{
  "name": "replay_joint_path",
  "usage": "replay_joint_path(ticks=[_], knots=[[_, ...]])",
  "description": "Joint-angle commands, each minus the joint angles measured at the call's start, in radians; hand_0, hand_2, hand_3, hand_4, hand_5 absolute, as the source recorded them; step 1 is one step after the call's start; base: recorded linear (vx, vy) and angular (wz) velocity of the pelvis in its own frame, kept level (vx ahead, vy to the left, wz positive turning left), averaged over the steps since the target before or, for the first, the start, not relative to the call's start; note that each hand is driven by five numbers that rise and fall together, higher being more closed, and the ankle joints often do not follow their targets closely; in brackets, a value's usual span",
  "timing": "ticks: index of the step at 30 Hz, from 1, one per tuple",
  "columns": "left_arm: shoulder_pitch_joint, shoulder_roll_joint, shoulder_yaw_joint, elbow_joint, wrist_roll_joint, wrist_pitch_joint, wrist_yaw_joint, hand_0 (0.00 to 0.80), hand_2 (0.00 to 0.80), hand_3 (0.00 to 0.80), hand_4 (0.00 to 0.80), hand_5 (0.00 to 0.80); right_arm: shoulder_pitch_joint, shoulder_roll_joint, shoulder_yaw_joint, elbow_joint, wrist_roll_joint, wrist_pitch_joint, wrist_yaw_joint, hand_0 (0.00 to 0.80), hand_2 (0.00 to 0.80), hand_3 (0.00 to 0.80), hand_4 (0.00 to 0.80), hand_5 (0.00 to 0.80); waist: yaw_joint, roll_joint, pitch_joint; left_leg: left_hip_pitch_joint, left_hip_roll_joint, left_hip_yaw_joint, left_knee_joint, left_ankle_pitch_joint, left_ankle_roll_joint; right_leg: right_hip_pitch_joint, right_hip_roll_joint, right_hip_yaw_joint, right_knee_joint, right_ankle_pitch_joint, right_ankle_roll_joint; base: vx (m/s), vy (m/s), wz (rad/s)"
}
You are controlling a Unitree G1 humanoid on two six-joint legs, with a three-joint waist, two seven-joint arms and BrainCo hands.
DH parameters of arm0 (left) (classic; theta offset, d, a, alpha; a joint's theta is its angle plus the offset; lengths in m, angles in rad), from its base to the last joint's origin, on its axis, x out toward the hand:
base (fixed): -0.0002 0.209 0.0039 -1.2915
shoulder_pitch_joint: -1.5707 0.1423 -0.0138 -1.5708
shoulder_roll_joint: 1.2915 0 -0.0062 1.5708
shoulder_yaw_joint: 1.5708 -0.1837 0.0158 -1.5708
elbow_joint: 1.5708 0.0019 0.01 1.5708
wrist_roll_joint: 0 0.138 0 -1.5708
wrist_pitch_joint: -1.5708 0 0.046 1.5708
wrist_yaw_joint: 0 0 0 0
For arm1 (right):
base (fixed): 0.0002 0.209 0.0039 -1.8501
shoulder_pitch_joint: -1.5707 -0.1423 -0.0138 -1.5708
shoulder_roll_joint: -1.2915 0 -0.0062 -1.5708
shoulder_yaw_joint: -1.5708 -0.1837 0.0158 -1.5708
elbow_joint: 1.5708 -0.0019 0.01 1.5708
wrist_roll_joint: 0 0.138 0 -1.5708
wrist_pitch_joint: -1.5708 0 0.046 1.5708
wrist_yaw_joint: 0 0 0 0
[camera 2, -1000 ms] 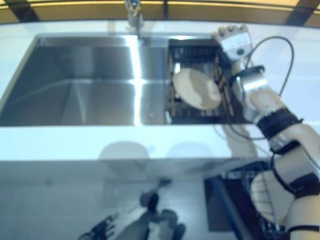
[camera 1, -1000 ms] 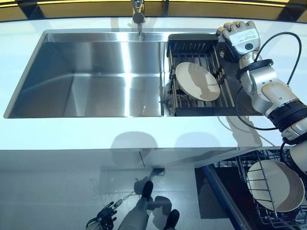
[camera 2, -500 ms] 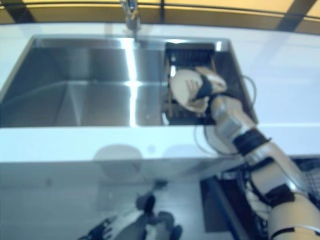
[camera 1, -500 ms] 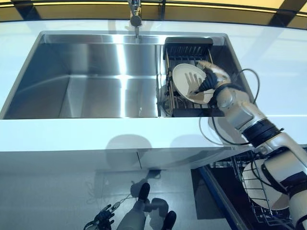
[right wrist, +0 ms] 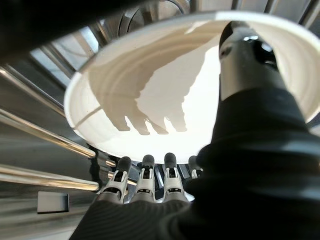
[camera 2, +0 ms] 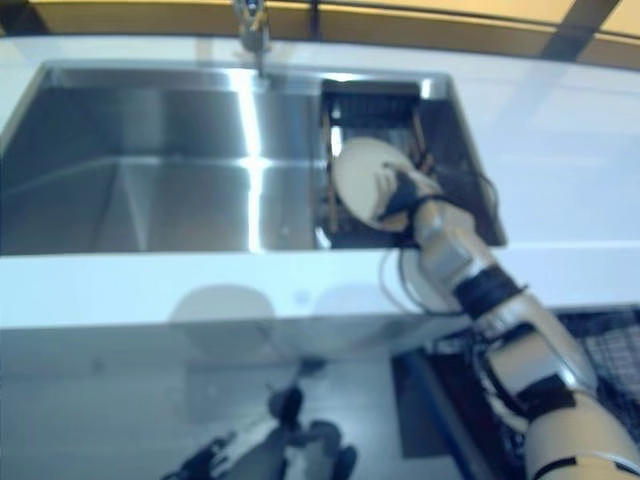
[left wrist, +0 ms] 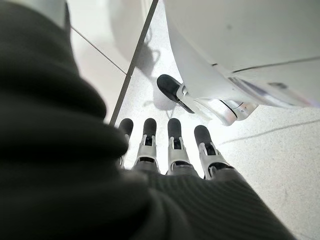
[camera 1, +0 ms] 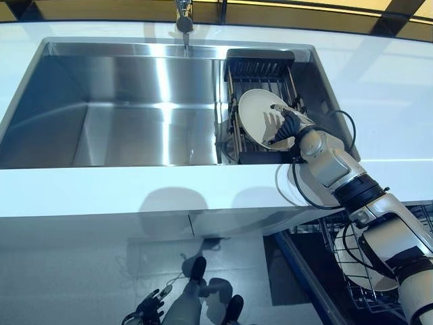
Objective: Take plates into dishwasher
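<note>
Now R hand (camera 1: 287,126) over plate (camera 1: 260,115) in sink rack (camera 1: 260,68), fingers (right wrist: 145,172) straight, thumb over rim, not clamped. Plate rigid, slick, breakable imo; I'd pinch near rim.

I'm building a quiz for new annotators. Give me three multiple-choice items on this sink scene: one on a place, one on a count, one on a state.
1. Where is the plate by the right robot hand?
A. sink basin
B. drying rack
C. counter

2. How many plates are in the drying rack?
A. one
B. two
C. three

3. The left robot hand's fingers are:
A. round a plate
B. round the tap
C. straight, holding nothing

Key: B, the plate leans in the drying rack at the right robot hand; A, only one shows there; C, the left robot hand points at bare floor.
</note>
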Motion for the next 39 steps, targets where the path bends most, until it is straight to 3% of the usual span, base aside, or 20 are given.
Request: replay_joint_path(ticks=[1,14,25,39], knots=[[-0.018,-0.033,0.018,0.024,0.011,-0.008,0.012,0.0,0.0,0.0,0.0,0.0,-0.029,-0.006,0.02,-0.099,-0.05,-0.004,0.005,0.0,0.0,0.0,0.0,0.0,-0.011,-0.006,-0.008,0.124,-0.043,0.082,-0.002,-0.185,0.042,-0.052,-0.011,0.004,-0.003,0.045,-0.002,0.007,0.003,-0.04],[-0.007,-0.028,0.032,0.026,0.025,-0.012,0.008,0.0,0.0,0.0,0.0,0.0,-0.032,-0.022,0.019,-0.124,-0.127,0.015,0.008,0.0,0.0,0.0,0.0,0.0,-0.007,-0.023,-0.017,0.13,-0.042,0.08,-0.002,-0.185,0.042,-0.044,-0.009,0.003,-0.003,0.045,-0.001,0.0,0.0,0.0],[-0.004,-0.004,0.035,0.026,0.031,0.0,0.007,0.0,0.0,0.0,0.0,0.0,-0.13,-0.127,0.053,-0.078,-0.205,0.049,-0.004,0.0,0.0,0.0,0.0,0.0,-0.004,-0.042,-0.033,0.141,-0.038,0.079,-0.002,-0.188,0.04,-0.033,-0.004,0.009,-0.003,0.044,0.004,0.0,0.0,0.0],[0.003,0.014,0.048,0.038,0.056,0.016,0.01,0.0,0.0,0.0,0.0,0.0,-0.177,-0.179,0.081,-0.094,-0.15,0.069,0.078,0.0,0.0,0.0,0.0,0.0,-0.012,-0.068,-0.063,0.158,-0.033,0.092,-0.002,-0.195,0.038,-0.019,0.001,0.019,-0.003,0.041,0.009,0.003,-0.006,-0.02]])
